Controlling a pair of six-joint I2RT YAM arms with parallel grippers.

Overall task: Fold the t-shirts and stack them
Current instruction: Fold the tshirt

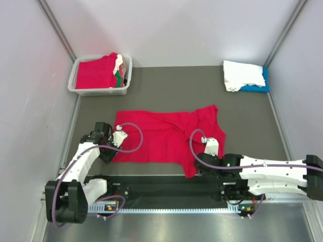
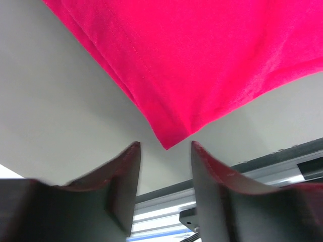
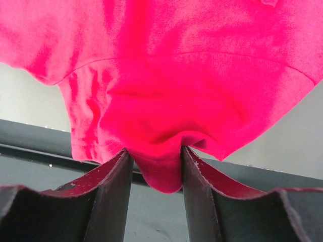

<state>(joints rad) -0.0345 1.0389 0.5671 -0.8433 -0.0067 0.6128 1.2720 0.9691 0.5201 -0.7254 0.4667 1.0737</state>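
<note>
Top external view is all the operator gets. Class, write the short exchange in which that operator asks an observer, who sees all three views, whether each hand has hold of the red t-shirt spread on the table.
Operator: From above I can't see the grip. Does the right hand hold the red t-shirt?
Observer: No. The right wrist view shows a fold of it loose between that hand's open fingers.
Operator: And the left hand?
Observer: No. The left wrist view shows its fingers apart, nothing between them.
Operator: Where is the cloth, then?
Observer: The shirt's corner lies just beyond the fingertips.
</note>
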